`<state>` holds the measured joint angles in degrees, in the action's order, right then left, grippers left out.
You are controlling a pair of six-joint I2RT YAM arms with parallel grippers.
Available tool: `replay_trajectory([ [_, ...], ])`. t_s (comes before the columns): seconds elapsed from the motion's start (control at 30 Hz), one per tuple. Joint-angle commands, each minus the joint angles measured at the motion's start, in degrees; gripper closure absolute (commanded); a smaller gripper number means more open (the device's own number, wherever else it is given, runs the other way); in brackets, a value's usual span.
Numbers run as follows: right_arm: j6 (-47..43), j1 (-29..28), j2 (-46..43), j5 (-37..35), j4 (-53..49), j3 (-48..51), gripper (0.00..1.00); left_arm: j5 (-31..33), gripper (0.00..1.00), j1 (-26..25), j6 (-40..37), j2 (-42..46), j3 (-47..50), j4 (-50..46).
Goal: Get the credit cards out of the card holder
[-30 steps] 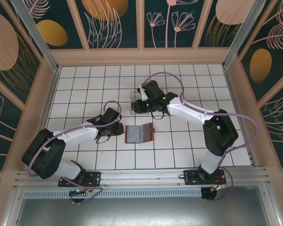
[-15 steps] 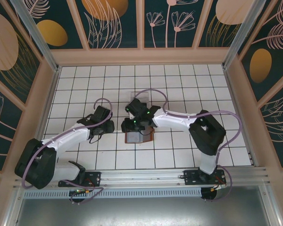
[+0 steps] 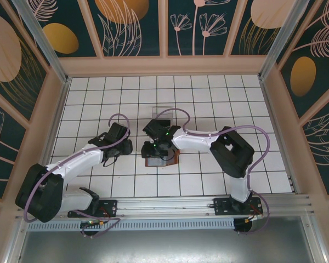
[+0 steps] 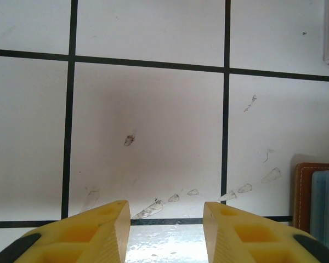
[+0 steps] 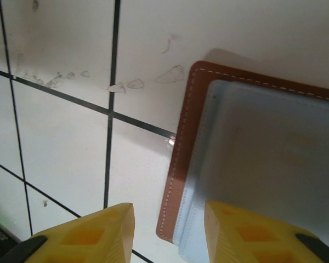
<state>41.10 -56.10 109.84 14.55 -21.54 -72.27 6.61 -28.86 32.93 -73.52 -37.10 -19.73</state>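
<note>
Nearest the bases, the left gripper (image 3: 122, 147) hangs over bare white tile of the table (image 3: 208, 181), at about 9 o'clock from the card holder (image 3: 173, 159), near it but apart from it. In the left wrist view its yellow jaws stand moderately wide, with scuffed tile and a black grout line showing between them. The holder's brown stitched edge sits off toward 4 o'clock in that picture.

A little farther out, the right arm folds back across the table from its elbow at 3 o'clock and sets the right gripper (image 3: 156, 149) above the holder's 9 o'clock side. The holder lies open and flat, grey-blue lining up inside a reddish-brown rim with pale stitching. In the right wrist view the jaws are parted about as wide as the left pair. One finger is over tile, the other over the lining, and the holder's edge runs up through the gap. Whether either finger touches the holder cannot be told.

Farthest off, at 12 o'clock from the holder, a clear plastic tray (image 3: 163, 110) rests on the tiles.
</note>
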Motion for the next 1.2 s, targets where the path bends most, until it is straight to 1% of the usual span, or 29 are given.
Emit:
replay_trajectory([
  [0.0,1.1,-0.7,1.4,-2.9,-4.1,-1.2,0.60,-0.3,0.59,0.4,-1.4,-0.6,-1.4,-0.4],
  [0.33,2.3,-1.6,1.6,-7.8,-10.0,-2.0,0.58,-1.1,0.59,0.4,-1.8,-1.7,-1.9,-0.1],
  [0.5,2.7,-2.5,2.9,-12.6,-15.0,-4.9,0.55,-1.6,0.59,0.4,-1.9,-2.2,-1.8,0.4],
  [0.8,4.0,-4.3,4.7,-18.5,-21.5,-9.0,0.52,-2.2,0.59,0.4,-2.3,-3.2,-2.3,0.4],
  [0.93,4.2,-5.1,5.4,-22.2,-25.8,-11.7,0.49,-2.6,0.59,0.4,-2.4,-3.8,-2.7,0.4],
  [1.17,4.7,-5.8,5.2,-25.6,-29.5,-13.3,0.45,-3.2,0.59,0.4,-2.5,-4.6,-3.0,0.5],
])
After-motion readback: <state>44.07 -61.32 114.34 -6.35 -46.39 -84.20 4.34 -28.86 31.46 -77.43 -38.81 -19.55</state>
